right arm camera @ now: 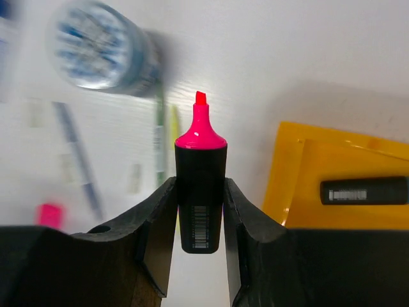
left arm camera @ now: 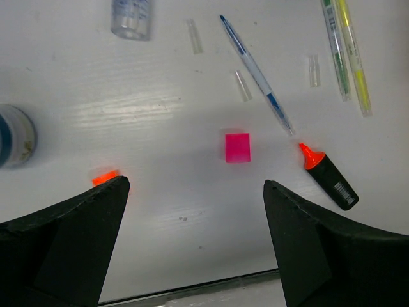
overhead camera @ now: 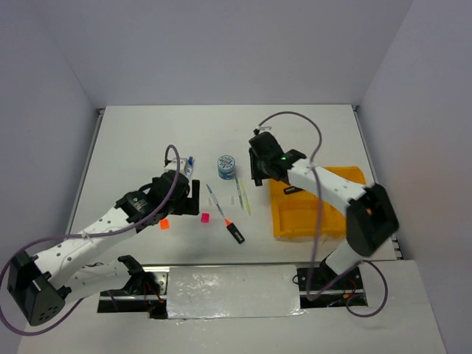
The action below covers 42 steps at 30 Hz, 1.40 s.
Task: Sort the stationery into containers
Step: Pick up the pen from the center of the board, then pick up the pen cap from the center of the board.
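My right gripper [right arm camera: 199, 185] is shut on a black highlighter with a pink tip [right arm camera: 200, 192], held off the table just left of the orange-yellow tray [overhead camera: 295, 217]. One black highlighter [right arm camera: 364, 190] lies in the tray. My left gripper [left arm camera: 195, 185] hangs open over the table with nothing between its fingers. A pink cube [left arm camera: 237, 147] lies just beyond it, and an orange cube [left arm camera: 104, 176] shows at its left fingertip. An orange-tipped highlighter [left arm camera: 329, 176], a blue pen [left arm camera: 255, 73] and green and yellow pens [left arm camera: 337, 51] lie to the right.
A round blue-white pot [overhead camera: 226, 166] stands mid-table between the arms. A second pot [left arm camera: 14, 135] sits left of the left gripper, and a clear bottle lies beyond the gripper. Small clear caps [left arm camera: 242, 85] are scattered among the pens. The table's near edge runs just below the left fingers.
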Motion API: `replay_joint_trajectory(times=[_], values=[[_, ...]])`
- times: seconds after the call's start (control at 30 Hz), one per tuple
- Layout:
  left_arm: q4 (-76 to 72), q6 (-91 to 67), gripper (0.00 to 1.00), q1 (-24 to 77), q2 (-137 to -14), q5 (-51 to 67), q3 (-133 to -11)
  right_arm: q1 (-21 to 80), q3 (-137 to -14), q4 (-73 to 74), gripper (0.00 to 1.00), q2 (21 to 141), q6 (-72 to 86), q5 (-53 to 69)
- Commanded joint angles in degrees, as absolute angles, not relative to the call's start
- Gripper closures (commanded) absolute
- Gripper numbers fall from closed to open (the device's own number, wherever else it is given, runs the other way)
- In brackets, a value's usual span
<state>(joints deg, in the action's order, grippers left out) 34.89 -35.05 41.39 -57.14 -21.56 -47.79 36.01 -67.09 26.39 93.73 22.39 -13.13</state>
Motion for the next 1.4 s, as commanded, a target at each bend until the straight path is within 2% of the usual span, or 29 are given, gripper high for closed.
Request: replay_joint_trajectory(times=[0.0, 0.2, 0.33, 0.4, 0.7, 0.8, 0.83, 1.0, 1.1, 1.17, 1.23, 1.3, 1.37], values=[[26.6, -39.4, 0.01, 41.6, -61.2, -16.4, -46.1, 37.9, -65.9, 27.5, 1.00, 78.9, 21.9, -13.7], [22.3, -40.6, 0.04, 42.2, -72.5, -16.3, -45.8, 43.1, -61.2, 34.0, 1.00, 65.8, 22.5, -12.9], [18.8, -41.4, 0.24, 42.8, -76.9, -14.8, -44.4, 45.3, -57.3, 35.2, 1.00, 59.6, 23.8, -12.9], [18.1, -41.6, 0.27, 43.6, -78.7, -14.9, -44.1, 45.9, -56.2, 35.2, 1.00, 57.2, 24.4, -12.8], [17.1, -41.7, 0.28, 45.5, -85.7, -16.3, -45.0, 48.3, -51.5, 34.2, 1.00, 53.4, 26.0, -11.3], [17.0, -41.8, 0.33, 45.6, -86.8, -17.0, -45.0, 49.3, -51.6, 34.6, 1.00, 52.6, 26.4, -12.0], [16.8, -41.7, 0.38, 45.6, -87.0, -16.9, -44.7, 49.5, -51.9, 35.2, 1.00, 52.0, 26.5, -12.4], [16.6, -42.2, 0.44, 45.7, -87.2, -16.7, -44.2, 51.0, -52.7, 36.4, 1.00, 50.3, 27.0, -13.0], [16.4, -42.1, 0.52, 46.2, -87.5, -16.7, -43.9, 51.9, -53.2, 36.6, 1.00, 48.7, 27.2, -12.7], [16.1, -41.8, 0.63, 46.2, -88.0, -16.3, -43.6, 52.3, -53.3, 36.5, 1.00, 47.7, 27.0, -12.0], [16.2, -41.6, 0.80, 46.4, -88.2, -16.2, -43.6, 52.4, -53.2, 36.0, 1.00, 47.0, 26.5, -10.8], [16.7, -42.0, 0.89, 46.8, -86.9, -16.6, -43.7, 52.5, -51.4, 33.0, 1.00, 45.5, 25.0, -7.1], [17.0, -42.4, 0.92, 47.5, -84.7, -17.6, -43.2, 52.5, -49.8, 30.6, 1.00, 44.3, 24.3, -4.6]])
